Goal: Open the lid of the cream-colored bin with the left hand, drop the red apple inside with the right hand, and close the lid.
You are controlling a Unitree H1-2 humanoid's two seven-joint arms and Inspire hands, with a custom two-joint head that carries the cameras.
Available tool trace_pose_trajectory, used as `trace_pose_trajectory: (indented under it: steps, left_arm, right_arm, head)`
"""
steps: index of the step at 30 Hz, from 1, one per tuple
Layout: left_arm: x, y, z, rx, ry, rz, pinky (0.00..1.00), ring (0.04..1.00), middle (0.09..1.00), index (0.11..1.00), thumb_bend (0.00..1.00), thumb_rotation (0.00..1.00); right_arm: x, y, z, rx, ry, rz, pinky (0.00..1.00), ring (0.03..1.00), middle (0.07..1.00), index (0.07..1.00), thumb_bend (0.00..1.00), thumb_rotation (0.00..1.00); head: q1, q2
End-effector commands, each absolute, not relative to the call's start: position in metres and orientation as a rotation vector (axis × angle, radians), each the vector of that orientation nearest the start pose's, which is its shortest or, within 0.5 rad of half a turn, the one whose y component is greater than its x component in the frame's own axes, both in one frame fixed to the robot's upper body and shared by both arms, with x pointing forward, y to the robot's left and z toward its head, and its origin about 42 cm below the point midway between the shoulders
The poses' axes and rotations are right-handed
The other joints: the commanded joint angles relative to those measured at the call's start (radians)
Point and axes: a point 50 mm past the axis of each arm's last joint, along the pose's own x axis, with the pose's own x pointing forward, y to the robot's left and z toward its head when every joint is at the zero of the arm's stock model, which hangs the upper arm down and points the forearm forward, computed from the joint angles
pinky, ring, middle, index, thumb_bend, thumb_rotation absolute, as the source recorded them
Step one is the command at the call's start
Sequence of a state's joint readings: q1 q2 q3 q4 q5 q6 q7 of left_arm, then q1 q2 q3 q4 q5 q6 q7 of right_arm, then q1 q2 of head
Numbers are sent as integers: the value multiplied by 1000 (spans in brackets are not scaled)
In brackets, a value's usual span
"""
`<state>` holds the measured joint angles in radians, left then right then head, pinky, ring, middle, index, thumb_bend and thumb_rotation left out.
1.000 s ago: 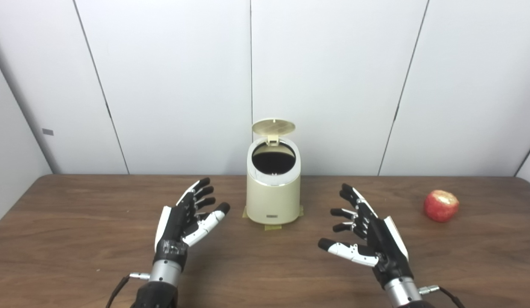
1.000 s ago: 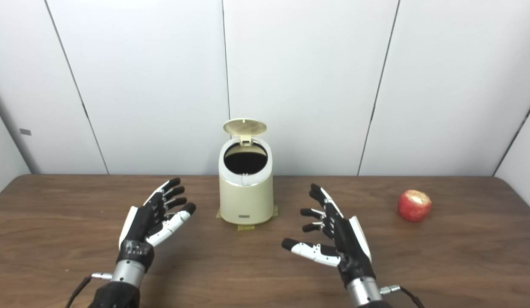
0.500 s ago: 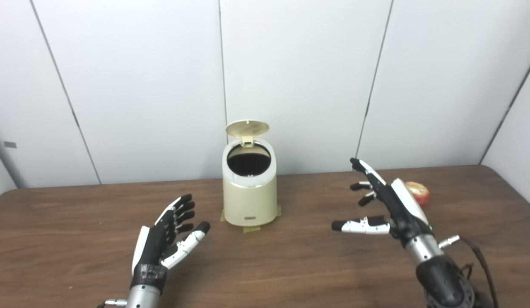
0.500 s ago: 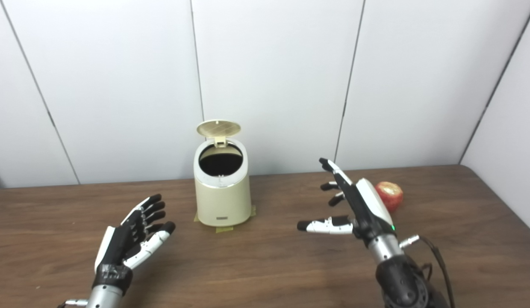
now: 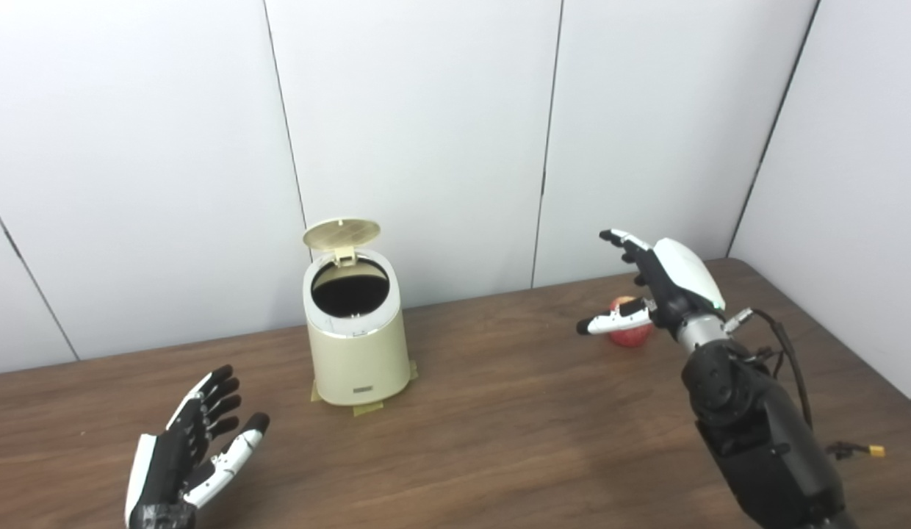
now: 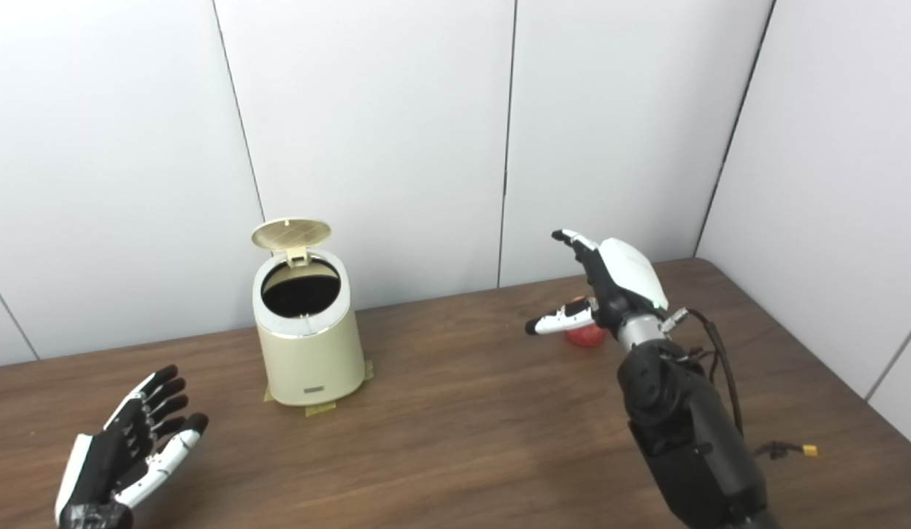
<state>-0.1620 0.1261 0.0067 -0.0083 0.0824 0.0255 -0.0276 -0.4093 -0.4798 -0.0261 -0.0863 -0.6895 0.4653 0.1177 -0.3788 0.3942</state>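
White panelled walls [image 5: 419,132] back a dark wood worktop [image 5: 499,441]. Cream bin [image 5: 356,345] sits near the far edge, lid [image 5: 341,232] up. Right hand [image 5: 657,283] hovers fingers spread over the red apple [image 5: 632,334] toward the far right corner. Left hand [image 5: 184,455] open at the near left.

Looked like a lab or robot test booth, not a home. My workspace was boxed in by plain white wall panels [image 5: 419,132] with dark seams, wrapping round at the right corner. Bare wood-grain table [image 5: 499,441]. The bin [image 5: 356,353] was fixed to the table with tape [image 5: 367,408]. Loose cable [image 5: 852,447] trailed off my right arm.
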Motion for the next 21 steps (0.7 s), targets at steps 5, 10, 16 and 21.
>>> trace_pose_trajectory:
  steps: [5, 10, 16, 21]
  left_arm:
    - [345, 243, 168, 216, -240, -52, 773, 839, 872, 897, 497, 166]
    - [344, 242, 171, 219, -253, -52, 761, 829, 868, 895, 483, 119]
    - [342, 242, 174, 226, -254, -53, 766, 831, 869, 894, 481, 121]
    - [340, 239, 177, 225, -251, -65, 779, 841, 873, 893, 473, 109]
  right_arm:
    - [413, -379, 314, -1098, -2, -378, 622, 868, 945, 907, 829, 249]
    - [430, -390, 304, -1124, 80, -381, 626, 860, 947, 936, 851, 307]
    - [445, -402, 289, -1158, 206, -321, 663, 883, 966, 960, 910, 350]
    - [449, -402, 276, -1138, 331, -201, 686, 924, 1000, 997, 940, 357]
  head:
    - [-15, -7]
    - [-15, -5]
    - [-25, -3]
    - [-23, 1]
